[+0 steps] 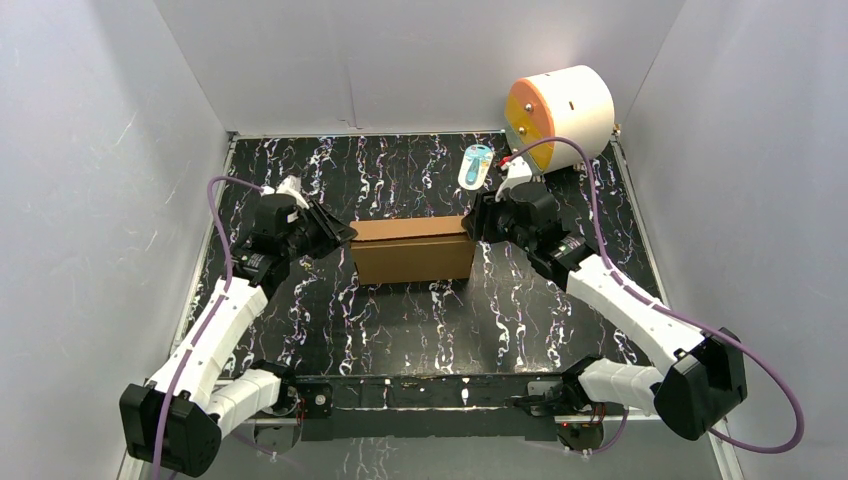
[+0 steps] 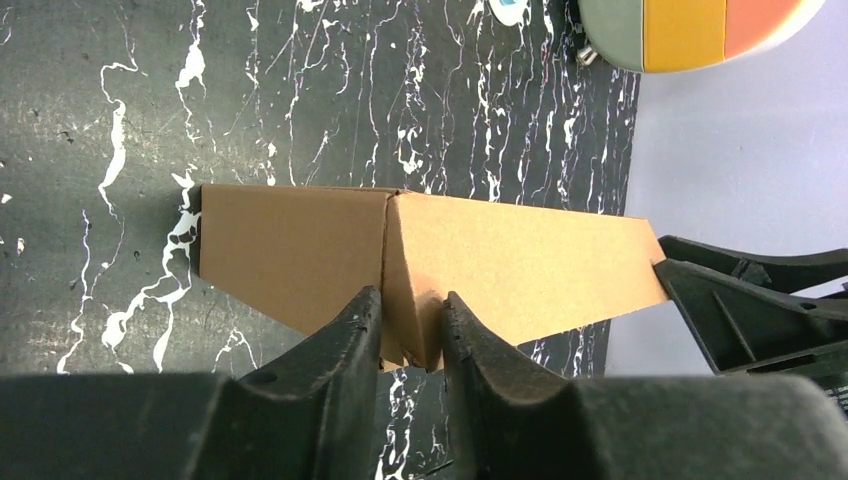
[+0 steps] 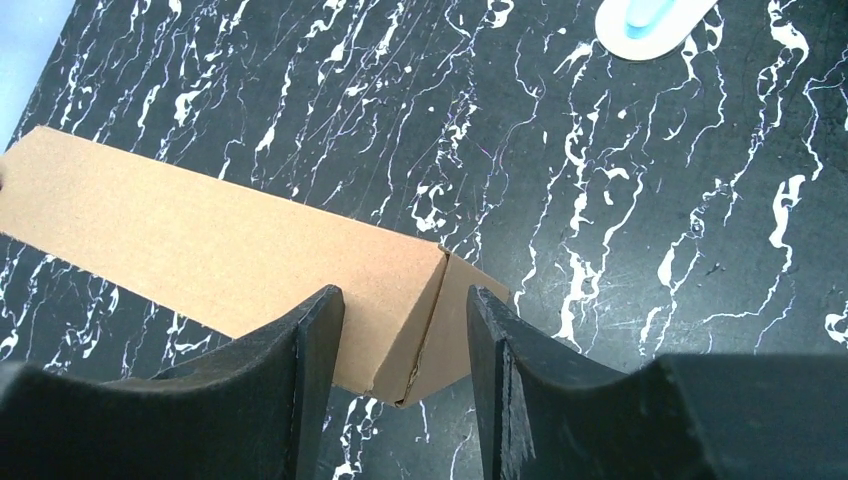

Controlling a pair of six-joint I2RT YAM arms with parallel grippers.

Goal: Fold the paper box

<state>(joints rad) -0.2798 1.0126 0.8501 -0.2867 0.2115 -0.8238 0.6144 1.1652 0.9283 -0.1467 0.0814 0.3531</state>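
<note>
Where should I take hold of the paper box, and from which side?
Take the paper box by its two short ends, one pincer each. It lies long-ways, left to right, so the left pincer suits the left end and the right pincer the right end. Each end shows a folded cardboard edge, likely slim enough to sit inside a pincer.

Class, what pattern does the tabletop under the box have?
The tabletop is black with white marble-like veins, clearest in the right wrist view.
</note>
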